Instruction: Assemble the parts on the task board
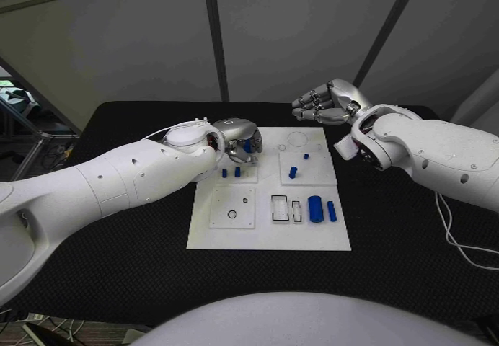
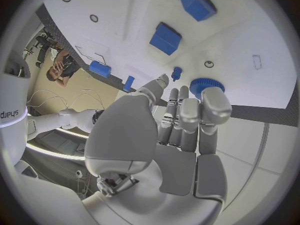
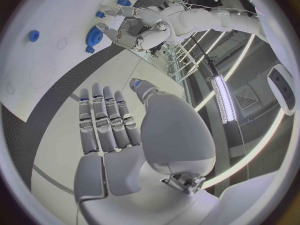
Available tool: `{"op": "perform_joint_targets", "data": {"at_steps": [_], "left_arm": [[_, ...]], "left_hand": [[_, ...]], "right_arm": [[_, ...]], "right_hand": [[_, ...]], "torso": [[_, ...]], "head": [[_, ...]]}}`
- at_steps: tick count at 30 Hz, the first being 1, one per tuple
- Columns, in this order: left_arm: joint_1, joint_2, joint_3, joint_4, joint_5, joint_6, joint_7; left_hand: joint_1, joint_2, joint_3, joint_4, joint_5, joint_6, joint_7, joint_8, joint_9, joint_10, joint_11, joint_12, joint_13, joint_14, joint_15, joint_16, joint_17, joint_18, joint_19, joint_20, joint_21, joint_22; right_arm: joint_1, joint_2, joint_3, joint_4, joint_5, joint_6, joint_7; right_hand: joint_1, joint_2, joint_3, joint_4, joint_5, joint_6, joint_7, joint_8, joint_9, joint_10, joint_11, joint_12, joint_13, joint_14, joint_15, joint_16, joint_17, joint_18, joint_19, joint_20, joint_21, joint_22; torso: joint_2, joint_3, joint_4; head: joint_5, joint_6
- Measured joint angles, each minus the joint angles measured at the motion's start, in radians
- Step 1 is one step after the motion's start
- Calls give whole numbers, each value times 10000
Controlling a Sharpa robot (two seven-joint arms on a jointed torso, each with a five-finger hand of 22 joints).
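Note:
The white task board (image 1: 268, 234) lies mid-table. My left hand (image 1: 237, 137) hovers over its far left corner, fingers stretched towards a blue gear (image 2: 200, 84) that lies on the board. The fingertips (image 2: 187, 97) reach the gear's rim, and the thumb stays apart from it, beside a small blue peg (image 2: 177, 74). The gear (image 3: 95, 35) also shows beside that hand (image 3: 125, 27) in the right wrist view. My right hand (image 1: 327, 102) is raised beyond the board's far right corner, holding nothing (image 3: 106, 120). Two blue blocks (image 2: 165, 37) stand farther along the board.
Small blue pegs (image 1: 232, 173) stand in the board's left module, and others (image 1: 293, 171) in the right one. Two blue cylinders (image 1: 315, 209) lie beside a rectangular frame (image 1: 280, 209) near the front. A black ring (image 1: 232, 214) lies front left. A cable (image 1: 458, 238) trails at the right.

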Motion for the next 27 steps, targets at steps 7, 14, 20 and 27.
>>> {"op": "perform_joint_targets", "data": {"at_steps": [7, 14, 20, 27], "left_arm": [[-1, 36, 1, -73, -80, 304, -75], [-2, 93, 1, -166, -113, 516, -148], [-2, 155, 1, -236, -125, 624, -176], [-2, 194, 2, -299, -133, 719, -188]], "left_hand": [[0, 0, 27, 27, 1, 111, -29, -70, -52, 201, -22, -51, -52, 160, -20, 253, 255, -4, 179, 0, 474, -1], [0, 0, 55, 55, 1, 147, 7, -69, -76, 285, -36, -50, -69, 182, -41, 341, 281, -3, 215, -35, 648, -1], [39, 39, 114, 52, 1, 183, 43, -111, -102, 387, -52, -50, -92, 229, -19, 394, 325, 0, 253, -3, 802, -2], [163, 164, 288, 45, 2, 381, 131, -171, -151, 746, -87, -88, -117, 354, -72, 569, 429, -3, 397, -3, 1184, -2]], "right_arm": [[0, 6, 0, 0, -4, 1, -1], [0, 29, 0, 1, -7, 1, -2], [0, 59, 0, -5, -9, 2, -3], [0, 74, 0, -12, -11, 3, -4]], "right_hand": [[0, 0, 0, 0, 0, 0, 0, 0, 0, 0, 0, 0, 0, 0, 0, 0, 0, 0, 0, 0, 0, 0], [0, 0, 0, 0, 0, 0, 0, 0, 0, 0, 0, 0, 0, 0, 0, 0, 0, 0, 0, 0, 0, 0], [0, 0, 0, 0, 0, 0, 0, 0, 0, 0, 0, 0, 0, 0, 0, 0, 1, 0, 0, 0, 0, 0], [0, 0, 0, 0, 0, 0, 0, 0, 0, 0, 0, 0, 0, 0, 0, 0, 1, 0, 0, 0, 0, 0]], "torso": [[-3, -3, 16], [-7, -6, 17], [-8, -7, 16], [-9, -8, 17]], "head": [[-17, 0], [-1, 0], [1, 0], [12, 0]]}}
